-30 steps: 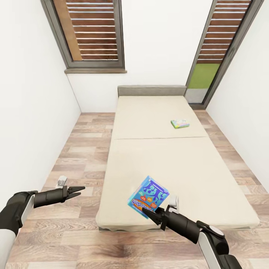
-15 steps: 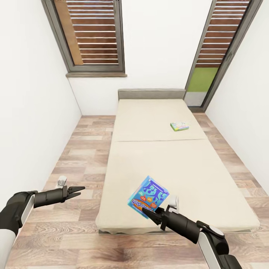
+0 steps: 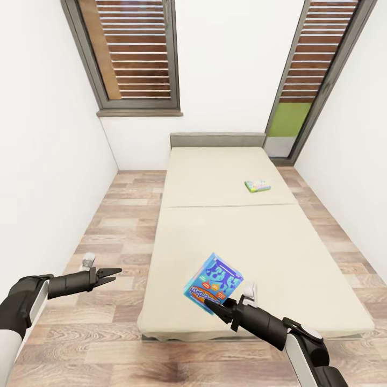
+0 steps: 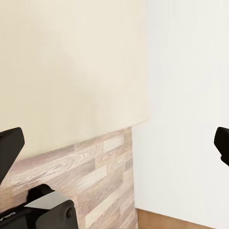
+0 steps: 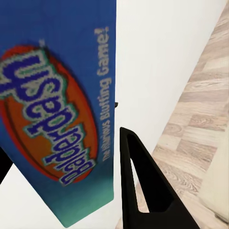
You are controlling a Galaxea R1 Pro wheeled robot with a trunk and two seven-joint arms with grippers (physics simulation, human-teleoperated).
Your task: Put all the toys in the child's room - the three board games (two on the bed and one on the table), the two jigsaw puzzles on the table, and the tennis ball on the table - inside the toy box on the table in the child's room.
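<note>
Your right pincer (image 3: 214,307) is clamped on a blue board game (image 3: 213,285), held tilted in the air above the foot end of the bed (image 3: 236,247). Head view: the box's top face carries a white-and-blue graphic and small orange patches; the print is too small there to read. Only the lower corner of the box is covered, by the pincer's black fingers. Right wrist view: the box edge fills much of the frame, cut off at top and left, and the label reads "Balderdash" in white-blue letters on an orange oval, with a side line "The Hilarious Bluffing Game!". One black finger (image 5: 143,186) stands just beside the box edge; the other is barely seen at the frame's lower corner.

The second board game (image 3: 257,186) lies flat on the far mattress section, toward the right side, near the seam between the two sections. Pastel green, yellow and pink; its printing is unreadable at this range.

Your left pincer (image 3: 110,276) hangs over the wood-plank floor (image 3: 118,215), to the left of the bed, fingers parted, nothing between them. Left wrist view: two dark fingertips at opposite frame edges, mattress, floor and white wall (image 4: 186,109) between them.

Both windows (image 3: 137,54) are cut off at the top; slatted brown shutters behind the glass.
</note>
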